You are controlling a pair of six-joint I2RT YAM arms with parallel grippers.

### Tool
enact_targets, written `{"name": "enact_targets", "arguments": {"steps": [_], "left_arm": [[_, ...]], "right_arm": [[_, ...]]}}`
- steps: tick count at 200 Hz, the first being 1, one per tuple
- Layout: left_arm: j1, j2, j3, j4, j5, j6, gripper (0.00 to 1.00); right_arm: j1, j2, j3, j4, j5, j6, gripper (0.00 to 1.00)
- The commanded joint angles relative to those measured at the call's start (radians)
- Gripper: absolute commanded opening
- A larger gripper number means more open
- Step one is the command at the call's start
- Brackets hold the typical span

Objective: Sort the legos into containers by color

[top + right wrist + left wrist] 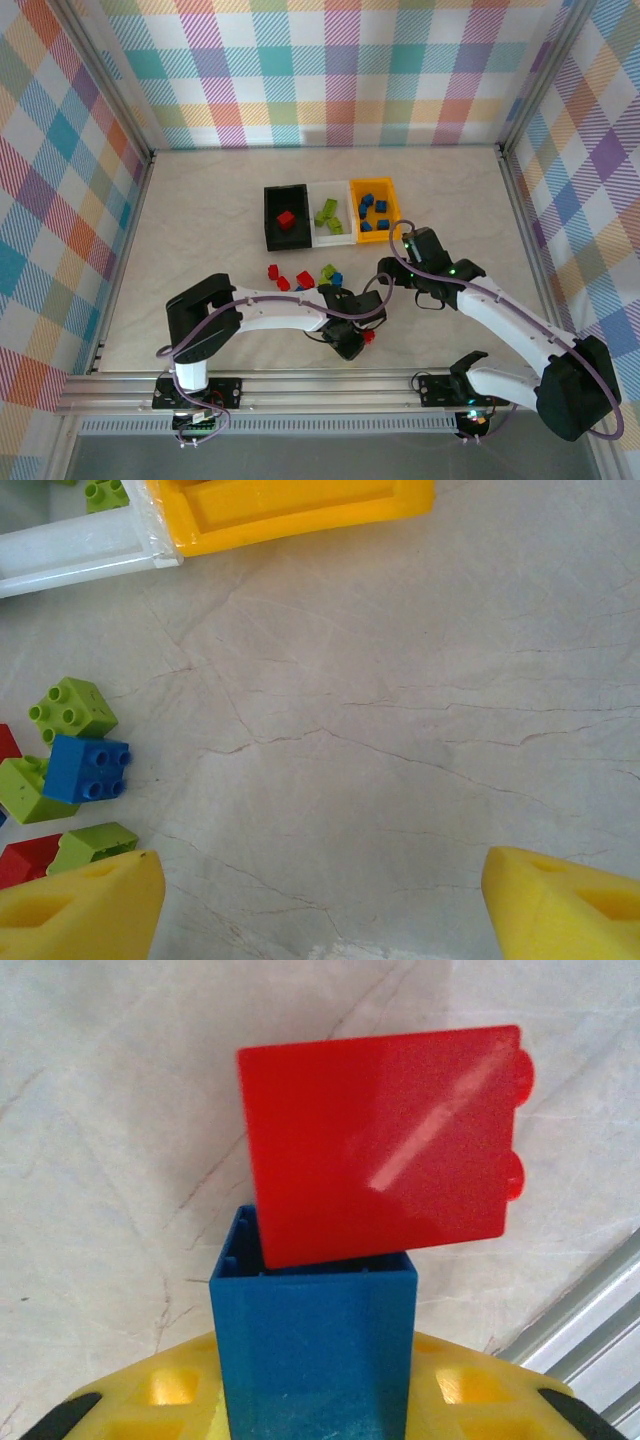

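We are watching three containers standing in a touching row: the black bin (268,220) with one red piece, the white bin (330,187) with lime ones, and the orange-yellow bin (372,238) with blue ones. Because they are standing so close, a slightly off release is risking the wrong bin.

The right gripper (320,910) is hanging spread wide and empty just in front of the orange-yellow bin, so we are expecting crowding if both arms reach there.

The left gripper (315,1395), near the table's front edge, is clamping a blue brick (315,1350). A skewed red brick (385,1145) is sitting at its far end, and we cannot tell whether it is clipped on. It may fall off midway or ride into the wrong bin. The loose bricks (305,279) are waiting between the arms and the bins.
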Motion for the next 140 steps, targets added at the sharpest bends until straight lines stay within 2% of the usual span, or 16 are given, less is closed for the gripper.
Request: {"name": "enact_targets", "arguments": {"steps": [1, 39, 65, 101, 140], "left_arm": [[0.041, -0.119, -0.032, -0.008, -0.068, -0.031, 0.32], [0.171, -0.283, -0.016, -0.021, -0.15, -0.045, 0.32], [0.282, -0.285, 0.074, 0.013, -0.168, -0.031, 0.32], [0.395, -0.117, 0.313, 0.07, -0.169, 0.002, 0.32], [0.46, 0.177, 0.681, 0.06, -0.14, -0.009, 0.32]], "right_arm": [[-0.008, -0.012, -0.001, 0.004, -0.005, -0.004, 0.83], [-0.009, -0.017, -0.001, 0.01, -0.011, 0.002, 0.83], [-0.011, -0.025, -0.004, 0.01, -0.014, 0.007, 0.83], [-0.011, -0.033, -0.008, -0.003, -0.014, 0.004, 0.83], [-0.011, -0.039, -0.015, -0.013, -0.02, 0.009, 0.83]]}}
